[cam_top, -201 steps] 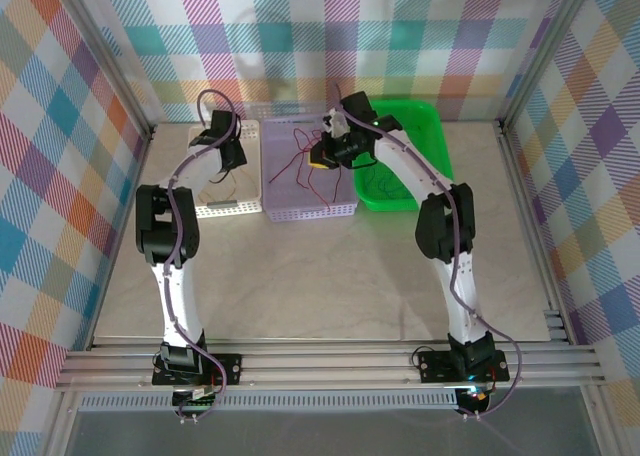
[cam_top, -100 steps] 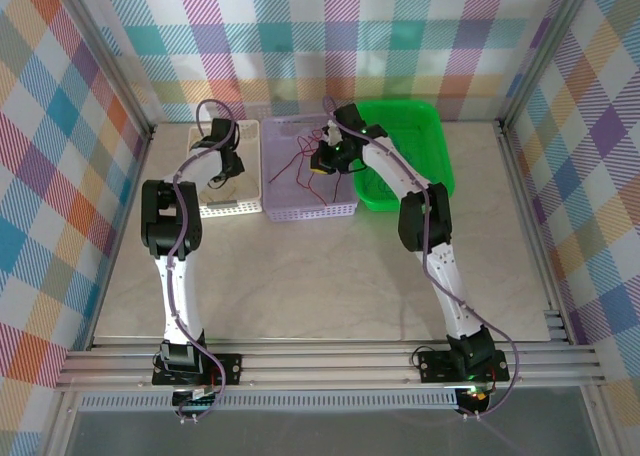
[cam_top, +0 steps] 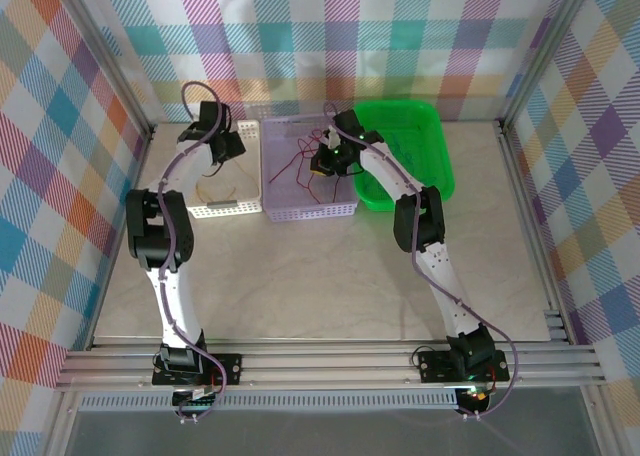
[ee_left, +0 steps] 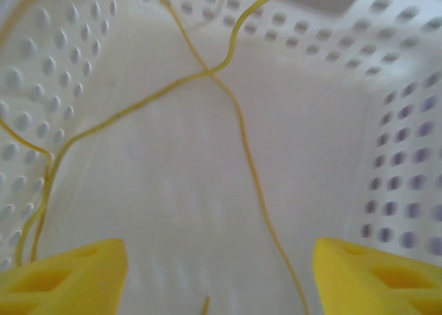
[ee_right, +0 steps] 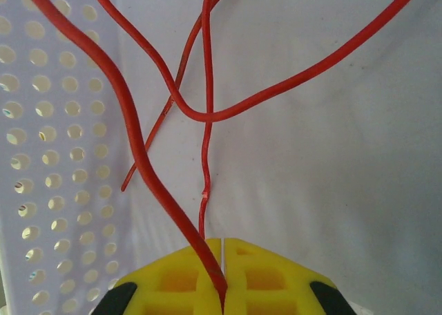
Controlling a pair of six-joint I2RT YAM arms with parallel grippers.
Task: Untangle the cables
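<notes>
Right gripper (ee_right: 222, 244) is pinched shut on a red cable (ee_right: 141, 156), with strands fanning toward 12 o'clock over the lilac basket (cam_top: 310, 214). Left gripper (ee_left: 221, 273) gapes wide and empty above yellow cables (ee_left: 245, 149) in the white basket (ee_left: 407, 156). Stuff looks feather-light and floppy; I'd grab one strand clear of the crossings.

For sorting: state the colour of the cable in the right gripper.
The cable is red; right wrist view shows it best.

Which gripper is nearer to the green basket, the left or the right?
The right. The right gripper is over the lilac basket, next to the green basket, holding a red cable. The left gripper is over the white basket, beyond the lilac one.
</notes>
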